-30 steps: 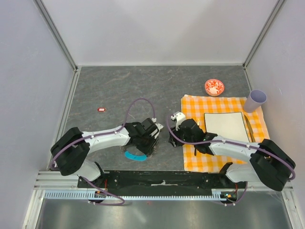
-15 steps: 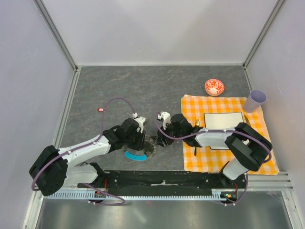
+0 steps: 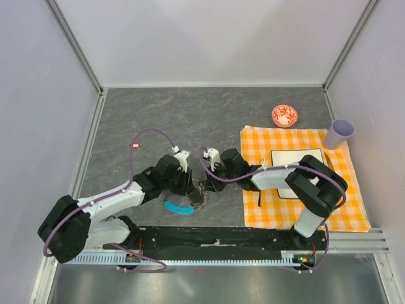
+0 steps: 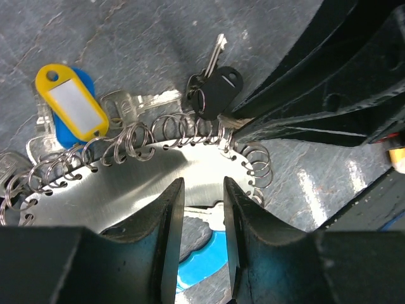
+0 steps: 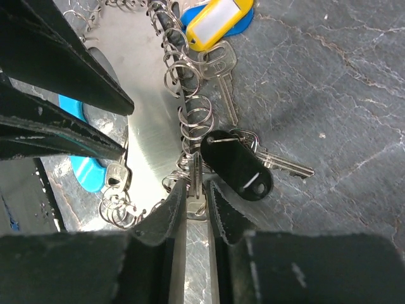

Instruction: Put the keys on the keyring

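The keyring (image 4: 145,183) is a shiny metal crescent edged with small wire rings, lying on the grey table over a cyan strap piece (image 3: 179,206). A key with a black tag (image 4: 221,85) and a yellow-and-blue tag (image 4: 69,104) lie against its rings. My left gripper (image 4: 202,183) is open, its fingers low over the crescent's inner edge with cyan (image 4: 199,259) showing between them. Across the keyring (image 5: 152,139), my right gripper (image 5: 196,183) is shut on a small silver key (image 5: 196,190) at the ringed edge, beside the black tag (image 5: 237,166). From above, both grippers (image 3: 190,187) (image 3: 209,180) meet over the keyring (image 3: 199,193).
An orange checked cloth (image 3: 297,183) lies to the right with a white plate (image 3: 297,166) on it. A red-and-white bowl (image 3: 284,116) and a lilac cup (image 3: 340,133) stand behind it. A small red tag (image 3: 135,145) lies at the left. Walls enclose three sides.
The right gripper has moved left to the keyring's edge and narrowed its jaws onto a silver key. The left arm has turned, its gripper still over the keyring.
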{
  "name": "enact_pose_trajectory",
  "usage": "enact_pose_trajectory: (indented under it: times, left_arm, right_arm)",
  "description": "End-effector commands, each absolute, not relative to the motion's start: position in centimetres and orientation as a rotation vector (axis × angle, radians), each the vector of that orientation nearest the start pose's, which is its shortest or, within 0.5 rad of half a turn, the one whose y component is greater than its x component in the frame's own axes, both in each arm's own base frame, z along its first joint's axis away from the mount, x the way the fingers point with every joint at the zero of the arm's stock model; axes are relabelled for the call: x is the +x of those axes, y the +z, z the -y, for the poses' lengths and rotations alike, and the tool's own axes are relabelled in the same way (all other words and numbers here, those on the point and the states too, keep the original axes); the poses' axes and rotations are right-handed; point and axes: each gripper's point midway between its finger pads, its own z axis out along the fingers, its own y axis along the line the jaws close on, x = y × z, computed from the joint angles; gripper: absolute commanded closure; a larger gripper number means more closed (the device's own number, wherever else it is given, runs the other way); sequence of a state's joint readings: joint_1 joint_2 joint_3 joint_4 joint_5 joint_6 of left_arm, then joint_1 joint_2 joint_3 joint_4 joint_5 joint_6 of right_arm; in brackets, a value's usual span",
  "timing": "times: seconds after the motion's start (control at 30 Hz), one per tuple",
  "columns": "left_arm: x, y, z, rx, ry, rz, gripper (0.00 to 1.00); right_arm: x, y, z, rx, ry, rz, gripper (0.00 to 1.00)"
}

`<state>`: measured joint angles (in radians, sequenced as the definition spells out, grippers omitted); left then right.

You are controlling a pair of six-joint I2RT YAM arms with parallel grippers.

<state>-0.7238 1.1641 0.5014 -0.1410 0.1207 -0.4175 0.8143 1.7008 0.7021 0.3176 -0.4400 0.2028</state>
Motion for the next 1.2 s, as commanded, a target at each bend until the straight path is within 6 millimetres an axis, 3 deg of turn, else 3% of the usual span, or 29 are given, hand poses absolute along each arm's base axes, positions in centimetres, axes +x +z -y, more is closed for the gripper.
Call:
enact_pose_trajectory:
  times: [0.0,0.13,0.43,0.63,0.83,0.93,1.17]
  left_arm:
    - [19.7,6.4,23.6,0.47,-0.768,-2.344,0.62]
    - [19.7,6.8,24.1,0.51,-0.803,-2.318,0.62]
    - [19.3,7.0,26.4,0.618,-0.931,-2.291,0.61]
    - [20.1,6.6,27.0,0.615,-0.923,-2.287,0.61]
    - [20.2,4.6,26.0,0.565,-0.847,-2.374,0.61]
    - [20.1,3.8,25.3,0.539,-0.818,-2.406,0.61]
    - [20.1,2.7,23.9,0.489,-0.765,-2.46,0.61]
  right_arm:
    - [21.6,4.7,-34.5,-0.973,1.001,-2.113,0.84]
    - [21.6,5.1,-33.4,-0.953,0.959,-2.133,1.0]
    - [21.9,6.1,-32.4,-0.867,0.956,-2.145,1.0]
    - [23.1,4.6,-30.4,-0.807,0.841,-2.208,0.89]
    - [23.7,3.3,-28.2,-0.704,0.783,-2.279,0.75]
    - [23.8,3.0,-27.1,-0.663,0.739,-2.309,0.73]
    - [25.6,4.3,-23.4,-0.502,0.506,-2.304,0.54]
